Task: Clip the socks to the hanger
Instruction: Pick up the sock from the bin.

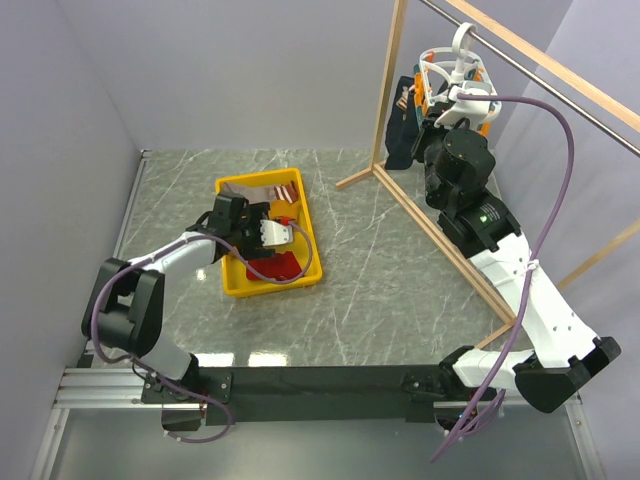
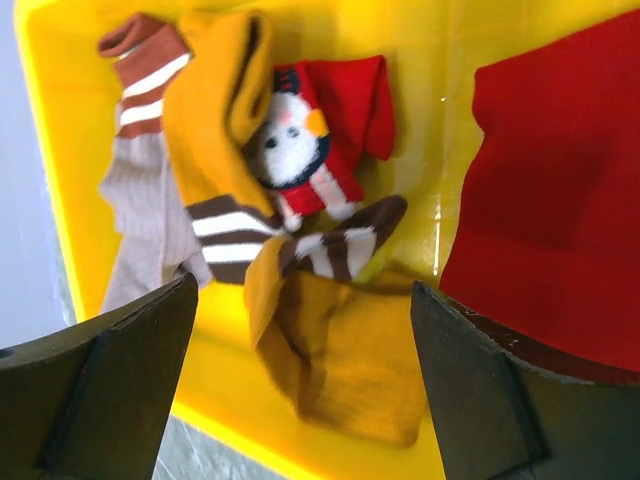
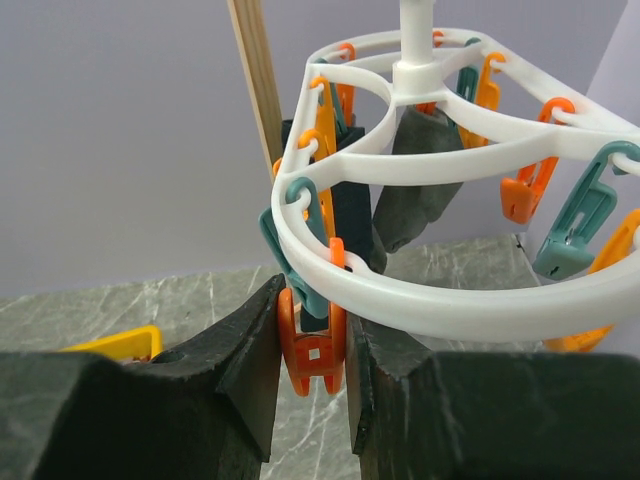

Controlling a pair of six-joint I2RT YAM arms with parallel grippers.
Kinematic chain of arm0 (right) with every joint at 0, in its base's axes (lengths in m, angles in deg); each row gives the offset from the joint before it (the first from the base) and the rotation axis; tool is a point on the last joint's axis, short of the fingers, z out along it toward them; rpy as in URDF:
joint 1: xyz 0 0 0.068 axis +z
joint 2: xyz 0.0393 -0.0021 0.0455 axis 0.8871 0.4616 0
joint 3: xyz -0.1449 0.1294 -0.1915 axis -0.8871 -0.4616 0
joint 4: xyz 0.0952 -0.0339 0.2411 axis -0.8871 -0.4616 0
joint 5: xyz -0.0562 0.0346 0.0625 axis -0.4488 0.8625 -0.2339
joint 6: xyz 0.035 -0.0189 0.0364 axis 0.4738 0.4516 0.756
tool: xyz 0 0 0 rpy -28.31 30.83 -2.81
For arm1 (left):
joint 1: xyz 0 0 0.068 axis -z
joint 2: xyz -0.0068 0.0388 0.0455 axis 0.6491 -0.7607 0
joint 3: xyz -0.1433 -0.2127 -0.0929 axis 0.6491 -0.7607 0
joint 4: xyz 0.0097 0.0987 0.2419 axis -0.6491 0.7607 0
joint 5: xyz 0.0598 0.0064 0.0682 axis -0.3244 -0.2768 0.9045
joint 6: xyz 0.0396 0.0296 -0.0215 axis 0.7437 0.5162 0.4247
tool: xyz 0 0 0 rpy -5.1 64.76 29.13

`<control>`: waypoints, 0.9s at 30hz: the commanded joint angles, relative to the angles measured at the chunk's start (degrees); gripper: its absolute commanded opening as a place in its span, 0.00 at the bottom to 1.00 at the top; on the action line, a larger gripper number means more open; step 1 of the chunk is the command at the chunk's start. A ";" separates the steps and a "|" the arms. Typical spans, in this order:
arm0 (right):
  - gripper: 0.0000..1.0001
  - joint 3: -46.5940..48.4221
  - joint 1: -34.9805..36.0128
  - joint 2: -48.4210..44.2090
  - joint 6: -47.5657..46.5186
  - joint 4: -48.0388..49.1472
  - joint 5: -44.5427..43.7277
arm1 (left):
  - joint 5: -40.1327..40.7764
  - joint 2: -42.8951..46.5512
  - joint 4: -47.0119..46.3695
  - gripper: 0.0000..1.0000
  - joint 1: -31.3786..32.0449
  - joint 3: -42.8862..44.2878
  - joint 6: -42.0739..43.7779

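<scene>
pinching an orange clip on the hanger with our right gripper, we spread the left gripper wide over the socks to grab one.

High rear camera overlooks the table; wrist cameras sit close on its yellow bin and hanger.

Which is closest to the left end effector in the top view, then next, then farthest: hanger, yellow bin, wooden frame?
1. yellow bin, right under the left end effector.
2. wooden frame, off to its right.
3. hanger, far right, up high.
</scene>
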 commanded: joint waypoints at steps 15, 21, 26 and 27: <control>0.13 -0.15 -0.72 -1.02 0.78 2.13 0.59 | 2.95 -5.27 -6.81 0.66 2.97 -1.12 5.10; 0.13 -0.67 -0.99 -1.29 0.61 2.13 0.50 | 1.72 -5.79 -8.56 0.46 3.05 -0.95 3.00; 0.13 -1.02 -1.34 -1.55 0.34 2.30 0.32 | 0.67 -6.41 -9.70 0.25 3.76 -0.25 0.45; 0.13 -1.02 -1.43 -1.72 0.34 2.30 0.15 | 0.41 -6.41 -9.79 0.12 3.76 -0.16 -0.60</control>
